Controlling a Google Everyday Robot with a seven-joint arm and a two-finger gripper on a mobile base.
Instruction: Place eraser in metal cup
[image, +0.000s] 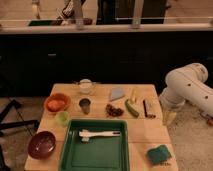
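The eraser (148, 108), a small dark oblong block, lies near the right edge of the wooden table (144, 133). The metal cup (85, 105), a small dark grey tumbler, stands upright left of the table's middle, well apart from the eraser. My white arm reaches in from the right. Its gripper (169, 118) hangs just off the table's right edge, a short way right of the eraser and touching nothing that I can see.
A white cup (86, 86) stands at the back. An orange bowl (56, 103), a pale green small cup (62, 118) and a maroon bowl (41, 144) are on the left. A green tray (95, 156) holds a white brush (100, 134). A green curved vegetable (131, 108) lies left of the eraser, and a green sponge (159, 153) is at front right.
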